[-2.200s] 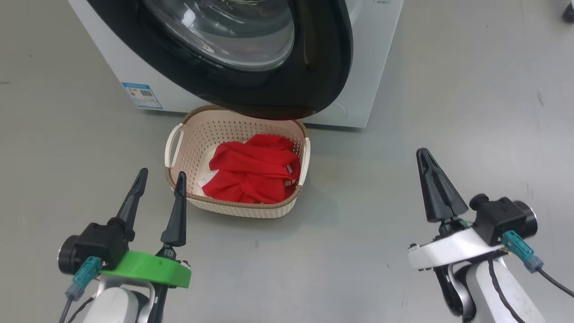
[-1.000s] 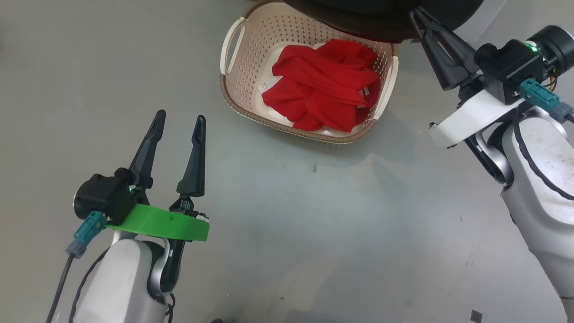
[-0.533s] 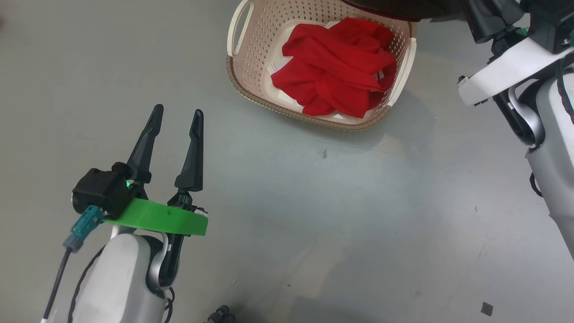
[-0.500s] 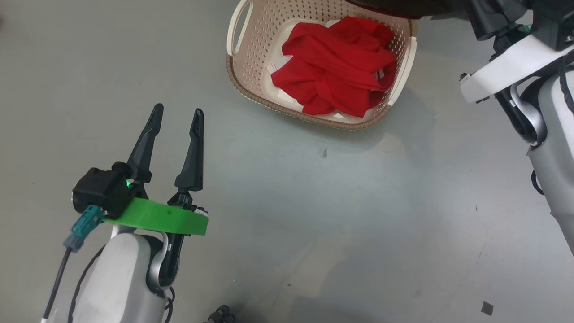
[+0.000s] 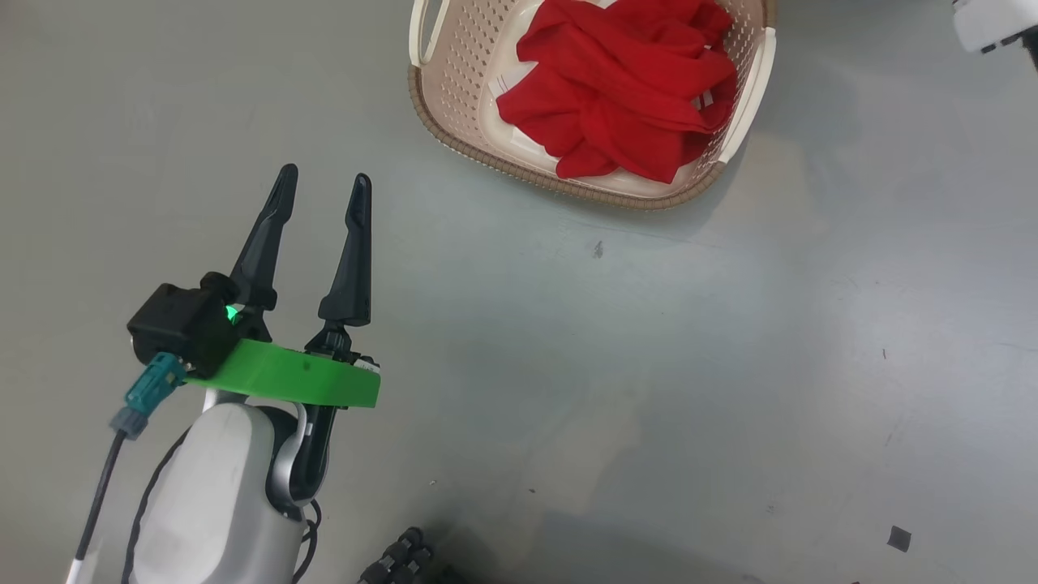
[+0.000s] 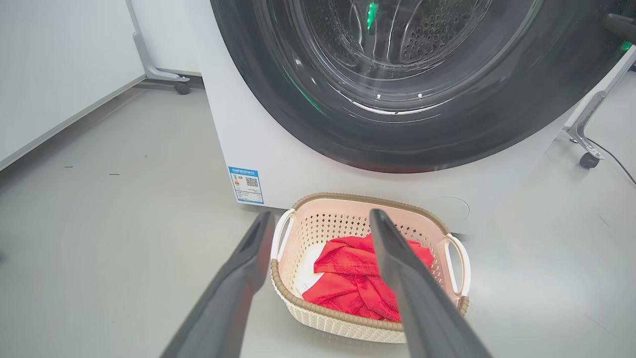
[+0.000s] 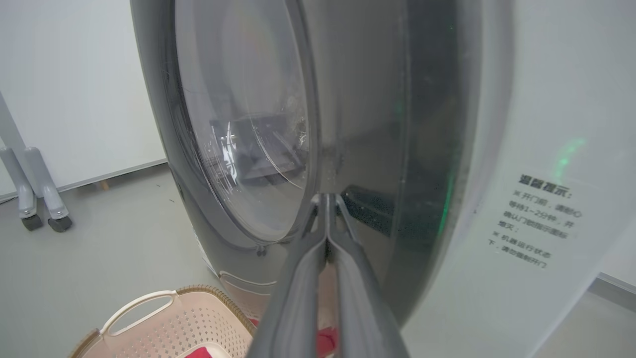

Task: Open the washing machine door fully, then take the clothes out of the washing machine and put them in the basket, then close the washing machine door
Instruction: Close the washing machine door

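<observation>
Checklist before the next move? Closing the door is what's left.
1. Clothes inside the basket: ok.
2. Left gripper open, empty, clear of the basket: ok.
3. Right gripper shut, tips at the washing machine door black rim: ok.
4. Door latched: cannot tell.
5. Drum empty: cannot tell, only part shows through the glass.

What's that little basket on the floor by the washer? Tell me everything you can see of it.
The basket is small, cream and plastic-looking, with walls full of little holes, a brown woven-look band round the rim and a pale handle at each side. It stands upright on the grey floor, close before the white washing machine, below its round black door; whether they touch I cannot tell. Crumpled red clothes lie inside, leaving part of its bottom bare.
</observation>
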